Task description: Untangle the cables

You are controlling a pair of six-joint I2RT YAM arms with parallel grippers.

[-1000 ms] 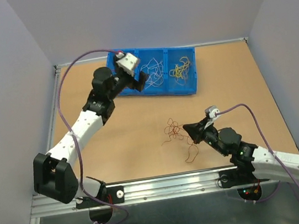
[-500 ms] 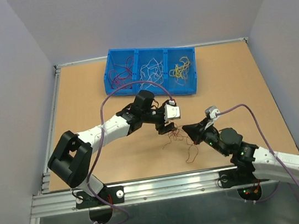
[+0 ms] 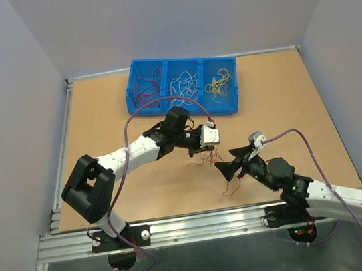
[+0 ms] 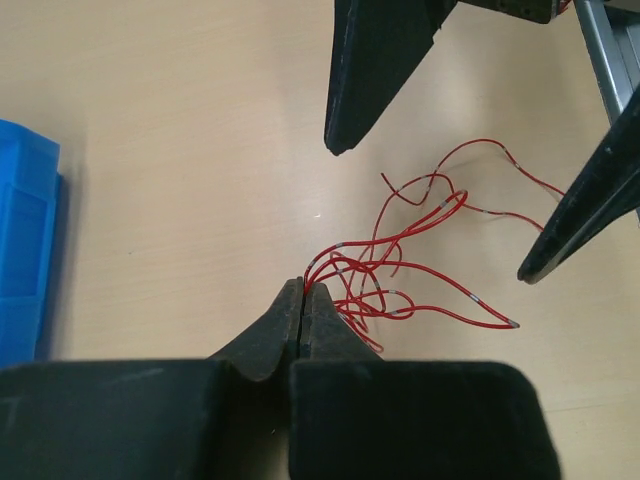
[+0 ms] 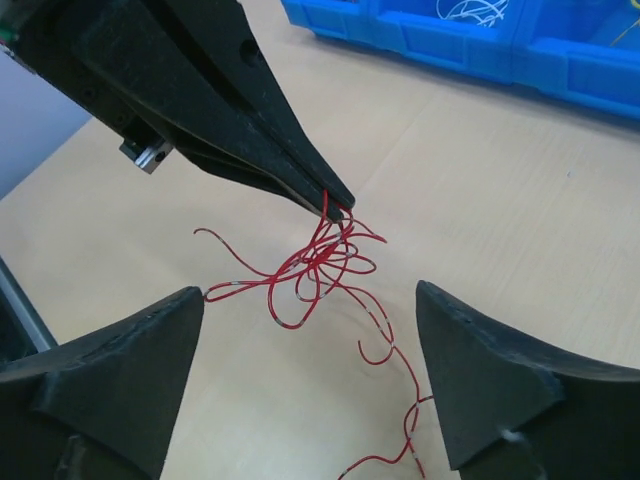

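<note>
L gripper (image 4: 303, 292) is my working claw: jaws pressed together, tips pinching one end of the red cables (image 4: 400, 250), a small loopy clump fanning out just ahead of the tips. On the R wrist cam I see the same pinch from the other side, L gripper (image 5: 335, 210) tips coming down from above-left w/ the red cables (image 5: 320, 260) hanging right off them. Can't tell how much of the clump rests on the table (image 3: 283, 94). Directly past the clump, facing my claw, is the R gripper (image 4: 430, 212): jaws spread wide, one finger either side of the loops, neither touching a wire as far as I can see. From its own cam the R gripper (image 5: 308, 300) straddles the clump, and a single strand trails off below, between the fingers. Overhead: L gripper (image 3: 203, 151) and R gripper (image 3: 228, 160) are nose to nose mid-table, red cables (image 3: 203, 161) between them, one strand curling down toward the near edge. Behind my claw, well apart, is the blue bin (image 3: 227, 107), 3 compartments: more red wires (image 3: 144, 92) in the left one, white wires (image 3: 180, 83) in the middle, yellow wires (image 3: 219, 81) in the right.
</note>
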